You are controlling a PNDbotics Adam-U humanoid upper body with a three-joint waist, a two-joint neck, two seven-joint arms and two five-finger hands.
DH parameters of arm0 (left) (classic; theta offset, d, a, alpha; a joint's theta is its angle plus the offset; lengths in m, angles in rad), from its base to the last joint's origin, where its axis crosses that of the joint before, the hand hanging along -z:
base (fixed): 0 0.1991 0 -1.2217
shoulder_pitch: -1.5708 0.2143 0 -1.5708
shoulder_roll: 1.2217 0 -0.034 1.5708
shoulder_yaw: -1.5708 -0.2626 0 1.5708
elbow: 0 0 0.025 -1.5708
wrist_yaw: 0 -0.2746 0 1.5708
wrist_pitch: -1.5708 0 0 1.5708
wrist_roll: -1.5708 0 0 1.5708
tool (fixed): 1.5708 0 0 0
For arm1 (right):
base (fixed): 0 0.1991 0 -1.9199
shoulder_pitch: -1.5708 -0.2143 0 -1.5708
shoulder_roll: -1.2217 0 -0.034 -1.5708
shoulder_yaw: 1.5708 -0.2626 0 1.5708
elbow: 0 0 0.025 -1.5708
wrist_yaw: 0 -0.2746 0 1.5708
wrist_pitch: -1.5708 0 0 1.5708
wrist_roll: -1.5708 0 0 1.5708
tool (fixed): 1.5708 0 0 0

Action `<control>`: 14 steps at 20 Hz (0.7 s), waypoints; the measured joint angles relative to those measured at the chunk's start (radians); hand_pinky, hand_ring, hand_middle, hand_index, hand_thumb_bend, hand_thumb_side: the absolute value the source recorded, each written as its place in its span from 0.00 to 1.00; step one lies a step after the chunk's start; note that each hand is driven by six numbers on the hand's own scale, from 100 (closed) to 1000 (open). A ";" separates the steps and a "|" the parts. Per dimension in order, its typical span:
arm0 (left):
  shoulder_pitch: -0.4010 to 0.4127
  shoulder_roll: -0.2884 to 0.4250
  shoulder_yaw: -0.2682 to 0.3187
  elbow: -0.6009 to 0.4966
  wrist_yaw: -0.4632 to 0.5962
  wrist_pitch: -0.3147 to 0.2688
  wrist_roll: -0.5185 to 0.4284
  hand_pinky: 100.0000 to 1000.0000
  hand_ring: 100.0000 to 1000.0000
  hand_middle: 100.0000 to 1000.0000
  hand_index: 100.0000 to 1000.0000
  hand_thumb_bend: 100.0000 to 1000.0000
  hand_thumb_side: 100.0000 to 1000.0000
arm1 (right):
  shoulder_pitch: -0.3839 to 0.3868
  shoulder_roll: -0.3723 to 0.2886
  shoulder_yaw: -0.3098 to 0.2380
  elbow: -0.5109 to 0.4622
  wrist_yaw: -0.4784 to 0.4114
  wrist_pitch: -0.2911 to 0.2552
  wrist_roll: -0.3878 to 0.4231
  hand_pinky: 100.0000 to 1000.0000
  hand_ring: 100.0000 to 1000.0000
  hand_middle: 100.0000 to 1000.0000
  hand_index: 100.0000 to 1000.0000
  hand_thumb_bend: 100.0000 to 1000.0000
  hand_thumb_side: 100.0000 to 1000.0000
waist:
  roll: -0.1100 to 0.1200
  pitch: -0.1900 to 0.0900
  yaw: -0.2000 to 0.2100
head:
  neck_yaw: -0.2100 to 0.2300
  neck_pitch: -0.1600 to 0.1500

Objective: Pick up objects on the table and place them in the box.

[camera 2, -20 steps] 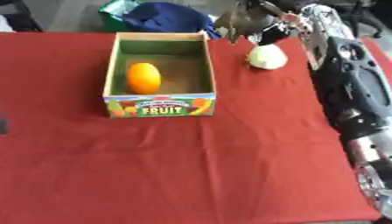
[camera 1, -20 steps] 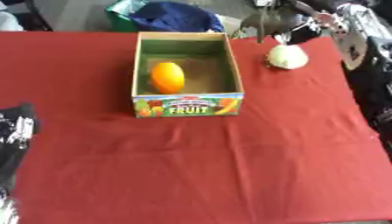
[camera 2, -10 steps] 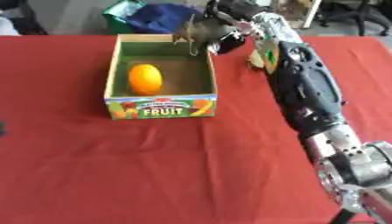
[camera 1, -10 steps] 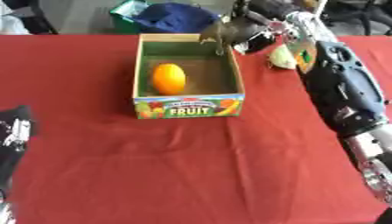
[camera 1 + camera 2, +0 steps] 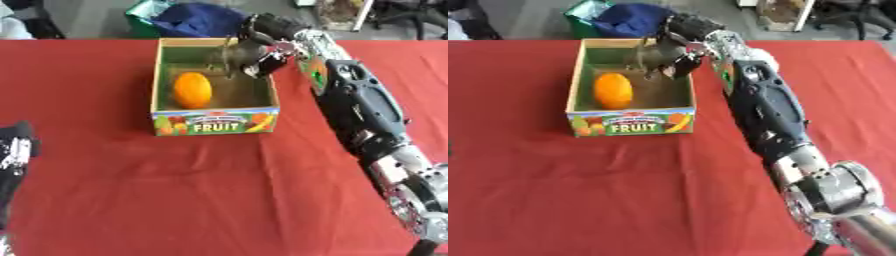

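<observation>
- Box [image 5: 215, 121]: an open cardboard carton with a printed front panel reading "FRUIT", standing on the red-covered desk [image 5: 201, 195]; it serves as the landmark for all positions below.
- Orange fruit [image 5: 192, 90]: an oval orange object lying on the floor of the box, in its left half, apart from the right wall.
- Right hand [image 5: 248, 54]: reaches in from the far right over the box's right rear corner, hanging above the interior. The fingers [image 5: 651, 56] point down into the box; whether they are curled round anything cannot be told, since the outline is blurred.
- Right arm [image 5: 359, 105]: black and silver, running along the right side of the box from the near right of the view up to the hand.
- Pale object [image 5: 766, 56]: a whitish shape just visible behind the arm, to the right of the box and outside it.
- Left hand [image 5: 13, 155]: a dark shape at the left edge, nearer than the box; its fingers cannot be made out.
- Blue bundle [image 5: 198, 20]: lies beyond the box, past the desk's far edge.
</observation>
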 measured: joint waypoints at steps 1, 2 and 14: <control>-0.001 0.000 -0.001 0.000 0.000 0.000 0.000 0.56 0.55 0.50 0.58 0.22 0.46 | 0.000 0.002 0.001 0.003 0.004 -0.001 0.000 0.70 0.69 0.60 0.40 0.00 0.19 | 0.000 0.000 0.002 | -0.001 0.000; -0.001 0.000 -0.002 0.000 0.000 0.000 -0.001 0.56 0.55 0.50 0.58 0.22 0.46 | 0.000 0.008 0.005 0.006 0.011 -0.002 0.001 0.70 0.69 0.61 0.41 0.00 0.19 | 0.000 0.000 0.003 | -0.003 0.000; -0.004 -0.008 -0.002 0.000 0.000 -0.002 -0.002 0.56 0.54 0.50 0.58 0.22 0.47 | 0.014 0.062 0.026 0.047 0.084 -0.038 0.040 0.75 0.77 0.71 0.79 0.02 0.35 | 0.000 0.000 0.007 | -0.009 0.000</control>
